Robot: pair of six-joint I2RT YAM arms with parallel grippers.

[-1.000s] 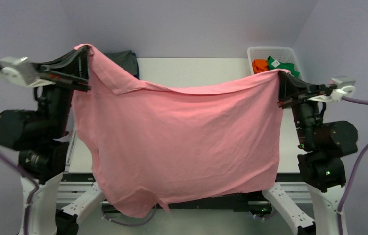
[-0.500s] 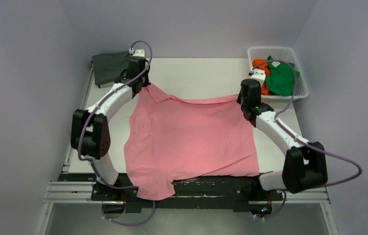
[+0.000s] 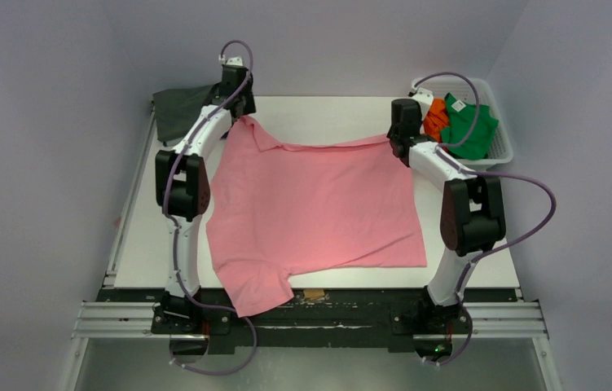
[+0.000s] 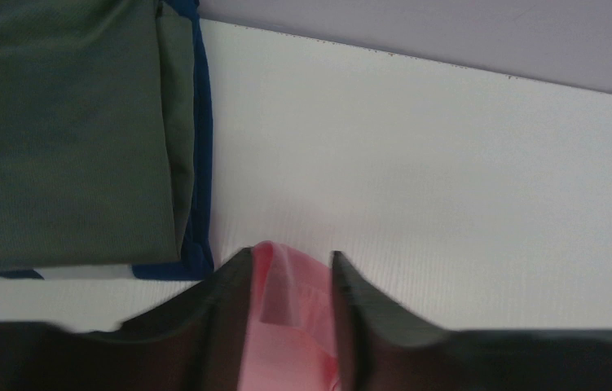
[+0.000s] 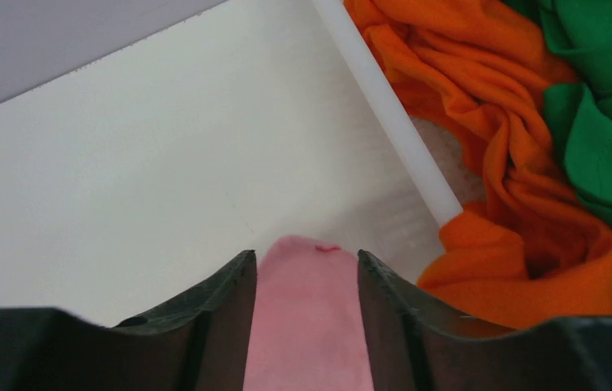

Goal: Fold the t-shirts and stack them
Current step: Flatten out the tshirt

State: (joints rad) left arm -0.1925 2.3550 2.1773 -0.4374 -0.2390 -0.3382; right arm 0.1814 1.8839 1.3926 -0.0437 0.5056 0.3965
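pink shirt (image 3: 319, 204) now dragged flatter toward the far edge, left gripper (image 4: 290, 265) and right gripper (image 5: 302, 261) each letting go of a far corner; limp, light cloth, best held by corners.

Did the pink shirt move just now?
Yes. The pink shirt slid toward the far edge of the table, leaving less hanging over the near edge.

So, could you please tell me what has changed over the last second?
The pink t-shirt was lowered from the air onto the table, then drawn toward the far edge, so less hangs over the near edge. The left tool and right tool began to open at its far corners. The dark grey t-shirt and the basket did not move.
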